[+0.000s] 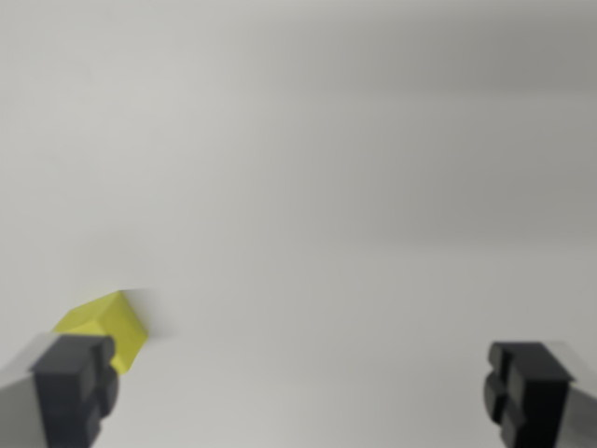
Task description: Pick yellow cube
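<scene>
Your gripper (297, 387) hung wide open, one dark finger (75, 387) low at the wrist view's left and the other at its right, with nothing between them but bare grey table (354, 168). The cube (104, 327) was not in that gap. It sat far to the wrist view's left, right by the left finger and partly hidden behind it, with its lit top and one corner showing above the pad. Whether it touched the finger you could not tell; the picture was blurred.

That offset was what your next move turned on, as I judged it. You would have needed to shift the gripper toward the wrist view's left until the cube lay midway between the fingers. The cube also sat turned, a corner facing the camera, so a wrist rotation would likely have squared the pads to its flat faces. Descending as you stood risked landing the left finger on the cube.
</scene>
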Controlling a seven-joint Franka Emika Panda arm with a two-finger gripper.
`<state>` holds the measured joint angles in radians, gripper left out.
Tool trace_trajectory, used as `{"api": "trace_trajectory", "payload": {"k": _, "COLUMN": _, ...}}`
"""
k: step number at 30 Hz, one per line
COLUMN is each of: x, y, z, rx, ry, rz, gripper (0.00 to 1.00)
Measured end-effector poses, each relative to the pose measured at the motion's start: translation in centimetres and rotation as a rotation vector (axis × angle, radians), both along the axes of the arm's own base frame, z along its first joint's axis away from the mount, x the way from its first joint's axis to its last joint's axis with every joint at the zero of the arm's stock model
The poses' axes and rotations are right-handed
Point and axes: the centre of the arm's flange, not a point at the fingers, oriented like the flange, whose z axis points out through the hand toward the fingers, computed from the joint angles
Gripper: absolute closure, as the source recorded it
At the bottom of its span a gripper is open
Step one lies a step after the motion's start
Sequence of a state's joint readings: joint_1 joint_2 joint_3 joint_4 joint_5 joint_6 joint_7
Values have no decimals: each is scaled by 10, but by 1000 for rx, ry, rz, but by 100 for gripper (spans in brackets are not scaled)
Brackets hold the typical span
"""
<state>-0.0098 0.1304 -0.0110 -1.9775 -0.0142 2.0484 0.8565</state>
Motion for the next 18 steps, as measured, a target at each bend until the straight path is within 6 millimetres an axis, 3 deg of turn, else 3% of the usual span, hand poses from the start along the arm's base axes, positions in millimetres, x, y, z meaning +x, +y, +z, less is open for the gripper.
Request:
{"api": "trace_trajectory", "payload": {"k": 7, "x": -2, "y": 2, "z": -2, "rx": 1, "ry": -2, "rz": 10, "gripper": 0}}
{"api": "trace_trajectory", "payload": {"k": 18, "x": -22, "y": 23, "z": -28, "rx": 2, "ry": -7, "rz": 62, "gripper": 0}}
